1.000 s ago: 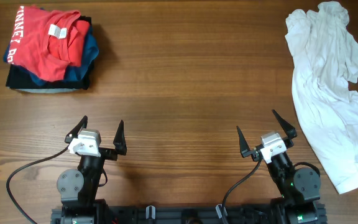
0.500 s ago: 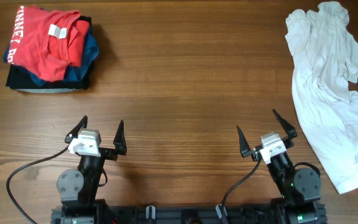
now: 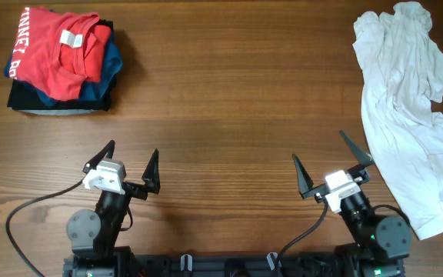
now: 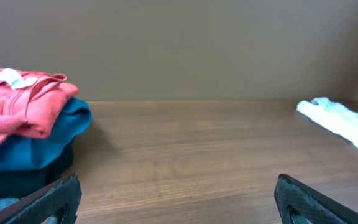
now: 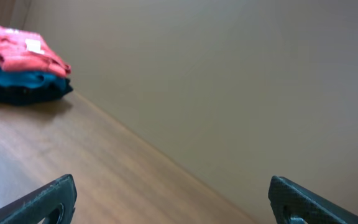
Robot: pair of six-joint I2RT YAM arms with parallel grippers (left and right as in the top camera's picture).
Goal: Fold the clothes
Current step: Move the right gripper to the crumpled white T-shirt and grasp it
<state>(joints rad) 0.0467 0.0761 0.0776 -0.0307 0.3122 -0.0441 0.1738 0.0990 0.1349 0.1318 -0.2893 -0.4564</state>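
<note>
The clothes, a white T-shirt [image 3: 410, 115], lie crumpled in a long heap down the table's right side; no lettering shows. The left wrist view catches one white edge of the T-shirt [image 4: 347, 124] at far right. My left gripper [image 3: 133, 150] stands open near the front edge at left, far from the shirt, with nothing between its fingers [image 4: 176, 190]. Just left of the shirt's lower part, my right gripper [image 3: 318, 146] is open and apart from the fabric. Its wrist view shows the empty right gripper [image 5: 171, 190] facing bare wood and wall.
A folded stack with a red shirt [image 3: 60, 58] over blue and dark garments sits at the back left, and the stack [image 4: 23, 130] shows in the left wrist view and as a small pile [image 5: 20, 71] in the right. Brown wooden table [image 3: 229, 100]; a beige wall behind.
Both arms have shifted slightly: the left gripper a little to the right, the right arm's base a little right and toward the front edge. Both stay open. The shirt is unmoved.
</note>
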